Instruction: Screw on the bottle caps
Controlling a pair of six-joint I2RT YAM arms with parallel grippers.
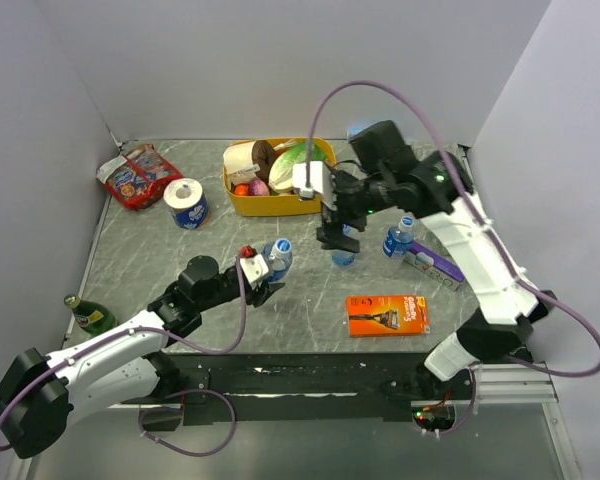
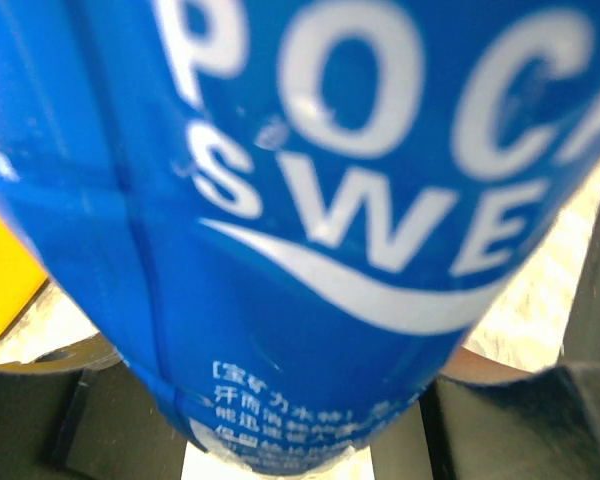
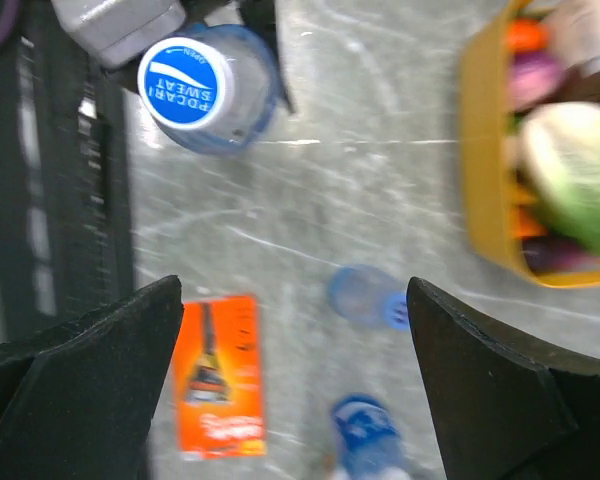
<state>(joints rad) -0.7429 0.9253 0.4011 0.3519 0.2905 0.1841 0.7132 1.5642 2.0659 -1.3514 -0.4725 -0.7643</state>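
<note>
In the top view, the left gripper [image 1: 268,272] is clamped on a small clear bottle [image 1: 278,256] in the lower middle of the frame. It holds it about upright in the air above the worktop [image 1: 310,300], probably so that the bottle cannot turn while a cap is tightened. The right gripper [image 1: 335,238] hangs a little right of the centre, over a second bottle [image 1: 346,256]. A third bottle [image 1: 398,240] stands further right, apart from both. The yellow tub [image 1: 242,200] is at the upper middle and the orange package [image 1: 387,314] at the lower right. From here I cannot tell which bottles carry caps.

The left wrist view shows almost only the blue label [image 2: 310,200] of the held bottle, with the dark fingers [image 2: 35,425] at both lower corners. The grip looks firm, but the neck is hidden.

The right wrist view gives what the others do not. Its jaws stand wide apart and hold nothing. In the upper left, the blue cap [image 3: 183,83] sits on the held bottle; whether it is fully tight I cannot judge. The other two bottles, at the centre and the bottom, are too blurred to tell about their caps
</note>
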